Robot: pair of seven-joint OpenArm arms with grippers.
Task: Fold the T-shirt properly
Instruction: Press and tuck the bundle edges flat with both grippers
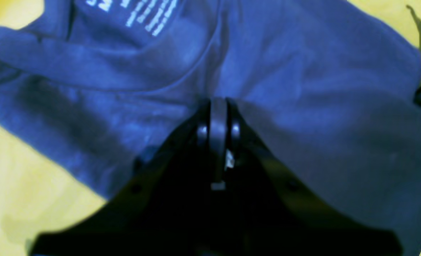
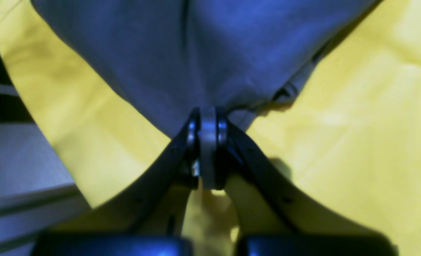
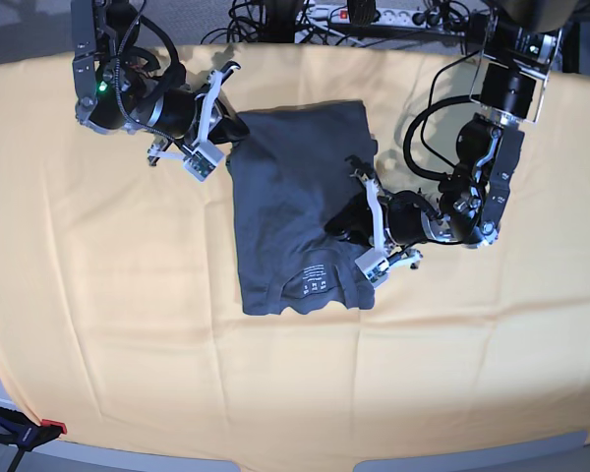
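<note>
I read the left gripper (image 1: pixel 217 106) clenched on a fold of the T-shirt (image 3: pixel 295 211), forearm low, reaching in from the shirt's side edge. Right gripper (image 2: pixel 207 115) pinches its far corner, arm folded. Shirt lies on the yellow cloth (image 3: pixel 128 324) between both claws; printed label (image 3: pixel 313 282) beyond left claw.

My black pincers (image 3: pixel 238 131) (image 3: pixel 336 224) flank the slate-blue T-shirt (image 3: pixel 295 197), white print (image 3: pixel 314 281) inside its collar, on the yellow-covered worktop (image 3: pixel 108 315).

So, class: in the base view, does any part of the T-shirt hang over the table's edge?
No. The whole T-shirt lies within the yellow-covered table, with cloth visible on every side.
</note>
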